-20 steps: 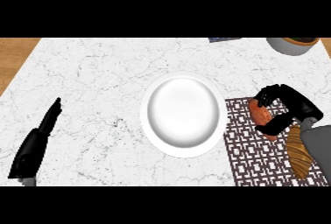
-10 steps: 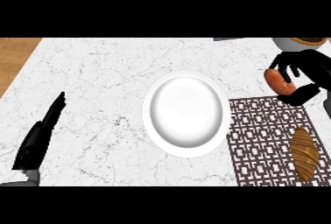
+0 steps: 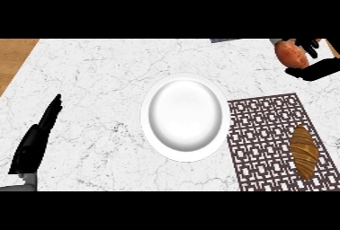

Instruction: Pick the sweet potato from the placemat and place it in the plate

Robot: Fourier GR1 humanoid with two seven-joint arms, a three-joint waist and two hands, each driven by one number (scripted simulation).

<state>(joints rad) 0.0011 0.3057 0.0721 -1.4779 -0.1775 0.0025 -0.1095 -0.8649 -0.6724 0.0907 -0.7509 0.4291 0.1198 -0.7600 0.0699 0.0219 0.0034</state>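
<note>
The reddish-orange sweet potato [image 3: 290,53] is up at the far right, lifted clear of the placemat, with my right hand [image 3: 315,68] curled round it; the thumb shows below it and fingers above. The white plate [image 3: 154,134] lies at the counter's middle with nothing in it. The brown patterned placemat [image 3: 262,139] lies to the plate's right, touching its rim. My left hand [image 3: 38,137] rests open at the left edge, fingers straight and pointing up.
A brown croissant [image 3: 305,152] lies on the placemat's right part. A dark object [image 3: 224,40] pokes in at the counter's far edge. Wooden floor [image 3: 13,56] shows past the counter's left edge.
My right hand has lifted the sweet potato off the placemat and carried it up and to the far right. The croissant is uncovered. The left hand stays put.
</note>
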